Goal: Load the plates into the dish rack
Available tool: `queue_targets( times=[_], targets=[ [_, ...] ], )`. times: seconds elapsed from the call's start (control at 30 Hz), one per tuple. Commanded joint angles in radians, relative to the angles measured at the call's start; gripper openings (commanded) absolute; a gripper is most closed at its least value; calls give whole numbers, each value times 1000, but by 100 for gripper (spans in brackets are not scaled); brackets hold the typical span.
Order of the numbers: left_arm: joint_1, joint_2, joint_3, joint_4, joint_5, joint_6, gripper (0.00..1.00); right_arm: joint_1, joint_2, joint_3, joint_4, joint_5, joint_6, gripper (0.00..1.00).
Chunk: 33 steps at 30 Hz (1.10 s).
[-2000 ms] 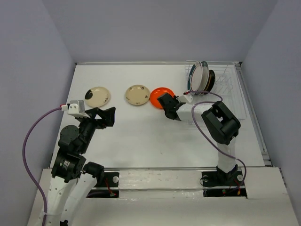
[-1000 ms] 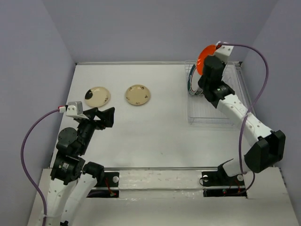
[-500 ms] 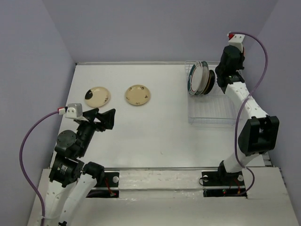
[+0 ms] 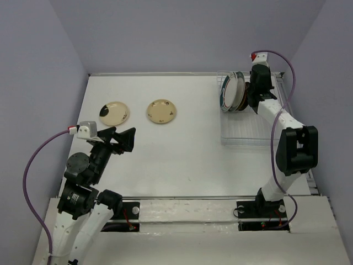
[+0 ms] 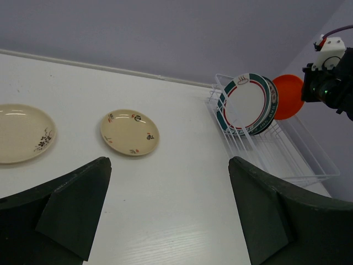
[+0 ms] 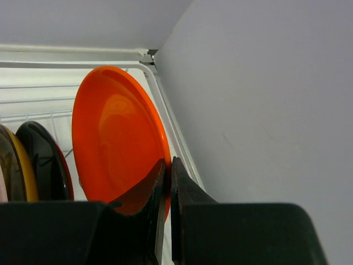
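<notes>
Pinching the rim of the orange plate (image 6: 118, 138), the right gripper (image 6: 167, 165) is clamped tight, fingers nearly meeting w/ only the plate's edge btw them. The plate is held upright at the dish rack (image 4: 253, 137), near the rack's far right corner. Can't tell if its bottom sits in a slot. Just left of it in the rack stand a dark plate (image 6: 47, 163) and then a yellow-edged plate (image 6: 16, 171), both upright too. 2 teal-rimmed plates (image 5: 246, 102) lean together at the rack's far left end. Outside the rack, a cream plate (image 4: 161, 111) lies flat on the table (image 4: 182, 160), well left of the rack. A 2nd cream plate (image 4: 114, 112) lies flat further left again, the 2 apart from each other. The left gripper (image 4: 126, 139) hangs over the table, well left of the rack and nearer the arm bases, jaws spread wide, holding nothing.
</notes>
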Motion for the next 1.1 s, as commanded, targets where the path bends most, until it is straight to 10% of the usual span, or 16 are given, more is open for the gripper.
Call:
queue_targets(
  times=[0.0,0.4,0.7,1.07],
  targets=[
    [-3,-2,-2,41,-6,16,99,3,20,1,47,-20,34,7],
    [-3,8,-2,42,-4,15,99,12,98,-11,13,0,111,7],
    [-3,21,-2,41,-9,15,99,12,67,54,-69,75,194,55],
    [2,38,-2,42,-9,13,99,33,-140,134,-342,-198,486,59]
  ],
)
